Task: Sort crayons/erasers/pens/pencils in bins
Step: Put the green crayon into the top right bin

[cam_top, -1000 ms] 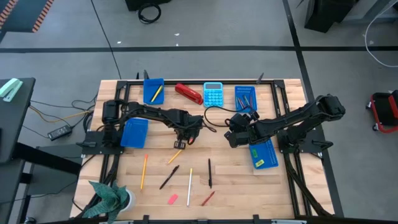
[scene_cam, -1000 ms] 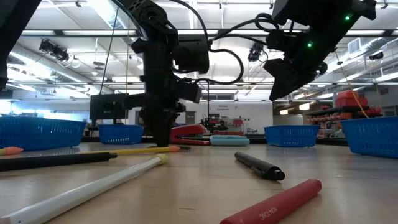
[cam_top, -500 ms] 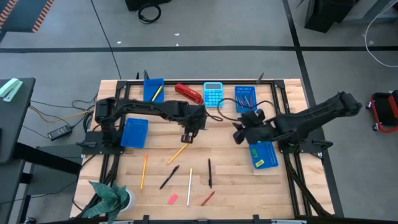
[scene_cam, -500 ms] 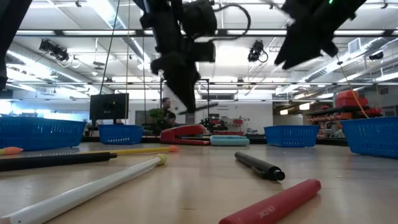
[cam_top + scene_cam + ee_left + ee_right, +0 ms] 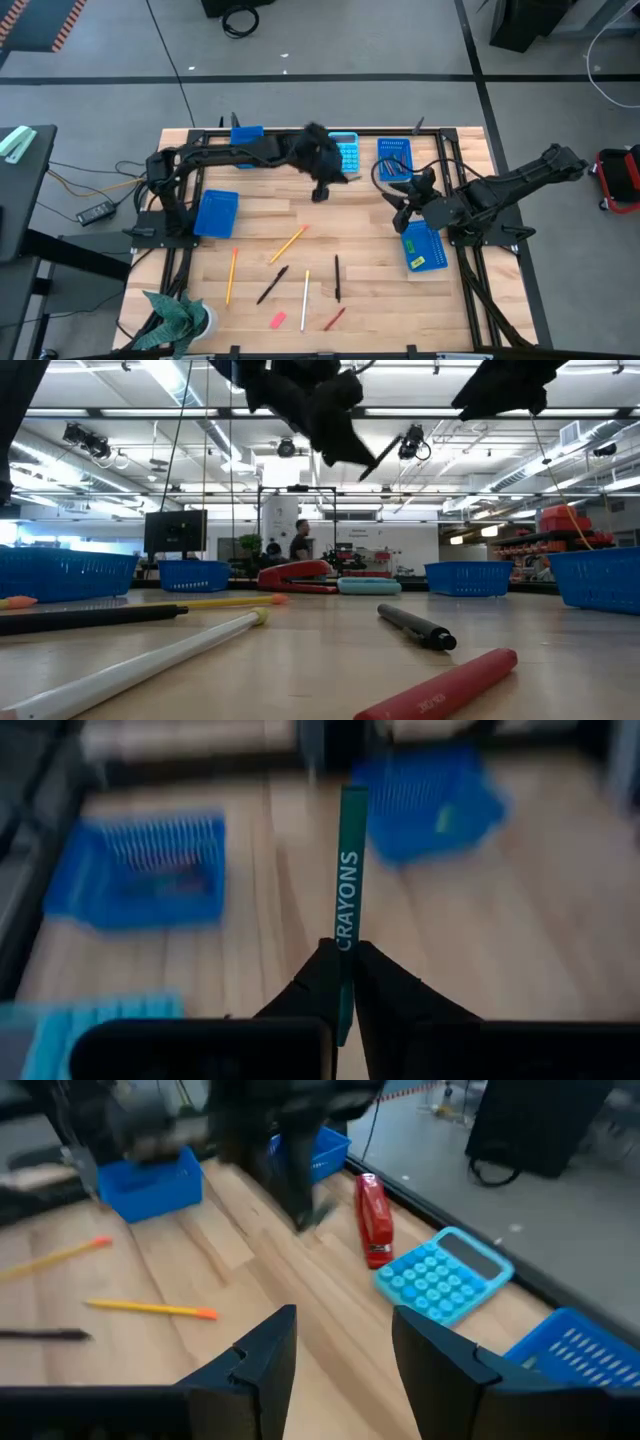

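left gripper [image 5: 345, 982] raised well above table, nr the light-blue calculator [image 5: 345, 152] at far edge. fingers [image 5: 318, 975] pinched narrow on one crayon [image 5: 347, 890], dark green, printed "crayons"; held at its rear end, bulk of stick projecting fwd past fingertips. end grip judged deliberate: leaves free tip clear to lower into a bin first.

long axis of crayon in line w/ gripper's own reach, pointing straight out ahead of jaws. two blue bins ahead of tip in wrist view: bin [image 5: 135, 870] holding dark sticks off to one side, second bin [image 5: 432, 785] off to the other. target bin not determinable; blurred.

right gripper [image 5: 345, 1355] fingers part open, nothing between, waiting just beside near-right bin [image 5: 423, 247], well apart from left gripper. red stapler [image 5: 373, 1220] and calculator ahead of it.

below and behind left gripper, loose on table: orange pencil [image 5: 288, 243], black pens [image 5: 272, 284], white pencil [image 5: 305, 286], pink eraser [image 5: 278, 320]. lying at mixed angles, unsorted. sorting judged partway.
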Tool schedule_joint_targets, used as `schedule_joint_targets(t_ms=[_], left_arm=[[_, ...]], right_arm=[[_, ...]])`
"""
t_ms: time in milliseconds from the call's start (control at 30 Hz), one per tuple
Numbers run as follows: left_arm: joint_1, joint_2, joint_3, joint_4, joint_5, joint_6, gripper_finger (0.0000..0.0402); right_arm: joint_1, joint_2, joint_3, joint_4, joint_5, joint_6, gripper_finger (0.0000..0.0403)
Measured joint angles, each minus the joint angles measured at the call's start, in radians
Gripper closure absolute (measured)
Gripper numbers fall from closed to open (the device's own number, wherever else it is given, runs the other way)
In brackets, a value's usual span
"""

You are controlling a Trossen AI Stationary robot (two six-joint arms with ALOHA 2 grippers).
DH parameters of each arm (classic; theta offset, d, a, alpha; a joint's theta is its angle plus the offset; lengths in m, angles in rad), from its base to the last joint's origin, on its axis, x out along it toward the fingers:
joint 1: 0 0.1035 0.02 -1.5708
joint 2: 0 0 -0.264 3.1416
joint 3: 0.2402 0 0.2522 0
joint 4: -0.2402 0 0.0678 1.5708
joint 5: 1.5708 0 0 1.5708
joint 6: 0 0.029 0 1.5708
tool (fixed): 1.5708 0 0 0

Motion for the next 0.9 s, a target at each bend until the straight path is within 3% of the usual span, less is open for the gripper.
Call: schedule_joint_targets(t_ms=[200,333,667,900], left_arm=[[0.054,0.009,0.001,0.223,0.189,-0.117,0.0364],[0.062,0.019,0.001,0.302,0.258,-0.13,0.0369],[0.054,0.093,0.0,0.569,0.331,-0.293,0.0362],[0.05,0.094,0.0,0.6,0.332,-0.276,0.0371]], right_arm=[[-0.001,0.011,-0.001,0.087,0.132,-0.131,0.0231],[-0.008,0.008,-0.001,0.2,0.135,-0.255,0.0231],[-0.103,0.011,-0.001,0.336,0.049,-0.334,0.0231],[-0.137,0.011,-0.001,0.364,0.041,-0.335,0.0231]])
